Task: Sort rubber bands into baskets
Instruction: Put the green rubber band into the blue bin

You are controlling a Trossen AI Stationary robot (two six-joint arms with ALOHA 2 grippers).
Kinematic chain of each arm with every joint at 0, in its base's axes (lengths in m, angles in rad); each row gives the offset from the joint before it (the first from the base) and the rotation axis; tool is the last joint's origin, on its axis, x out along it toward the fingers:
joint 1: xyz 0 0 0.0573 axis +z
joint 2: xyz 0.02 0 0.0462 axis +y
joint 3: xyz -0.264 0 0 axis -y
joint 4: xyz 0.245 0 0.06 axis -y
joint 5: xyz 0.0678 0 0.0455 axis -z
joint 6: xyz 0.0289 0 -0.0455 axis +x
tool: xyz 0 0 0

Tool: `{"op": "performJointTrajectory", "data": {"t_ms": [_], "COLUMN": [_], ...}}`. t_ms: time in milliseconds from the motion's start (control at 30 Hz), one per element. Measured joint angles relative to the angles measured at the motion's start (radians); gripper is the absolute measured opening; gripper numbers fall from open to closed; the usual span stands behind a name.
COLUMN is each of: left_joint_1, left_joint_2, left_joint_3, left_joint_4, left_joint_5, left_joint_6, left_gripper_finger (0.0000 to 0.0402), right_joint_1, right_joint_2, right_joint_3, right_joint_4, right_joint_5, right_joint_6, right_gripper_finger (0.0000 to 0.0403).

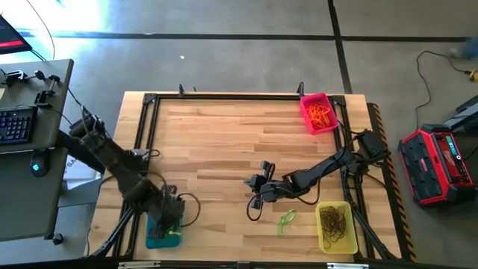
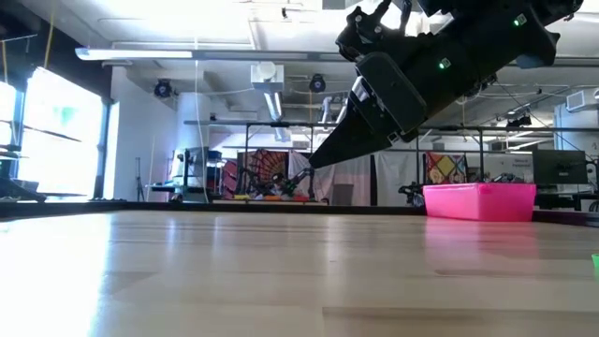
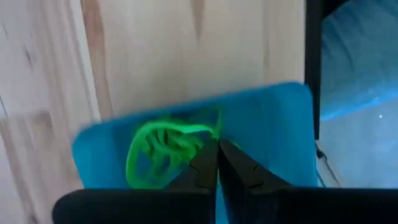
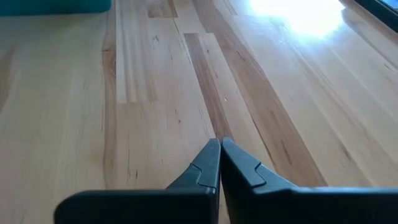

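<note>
Looking down on your counter, you see three baskets spread along its edges. Your pink basket sits at the far right corner with a heap of orange rubber bands inside. Your yellow basket sits at the near right corner and holds a tangle of dark rubber bands. Your teal basket sits at the near left edge, partly covered by the left arm.

Your left hand hangs directly over the teal basket, fingers pressed together tip to tip. A bunch of bright green rubber bands lies in that basket, just beside the fingertips; you cannot tell from the wrist view whether a strand is pinched between them.

Your right hand is closed too, with nothing between its fingers. It hovers above bare wood near the middle of the counter, well apart from all three baskets. From above you find it reaching in from the right side, pointing mostly towards the left.

One loose green rubber band lies on the wood between the right hand and the yellow basket, just beside the basket's left wall.

In the level view the pink basket stands at the far right, and a dark arm hangs above the counter
</note>
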Motion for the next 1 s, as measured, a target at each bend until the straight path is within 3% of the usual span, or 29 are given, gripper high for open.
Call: {"op": "performJointTrajectory", "data": {"t_ms": [167,467,767,1000], "left_joint_1": [-0.108,-0.215,-0.242,-0.232], "left_joint_2": [0.005,0.005,0.005,0.005], "left_joint_3": [-0.059,-0.225,-0.294,-0.262], "left_joint_4": [0.043,0.31,0.308,0.303], "left_joint_5": [-0.024,-0.05,-0.018,0.002], "left_joint_6": [-0.175,-0.358,-0.44,-0.459], "left_gripper_finger": [0.0,0.0,0.0006,0.0051], "right_joint_1": [0.0,0.0,0.0,0.0], "right_joint_2": [0.0,0.0,0.0,0.0], "right_joint_3": [0.0,0.0,0.0,0.0], "right_joint_4": [0.0,-0.003,-0.004,0.0], "right_joint_5": [0.0,-0.003,-0.005,-0.008], "right_joint_6": [0.002,0.026,0.026,0.035], "right_gripper_finger": [0.0,0.0,0.0,0.0]}}
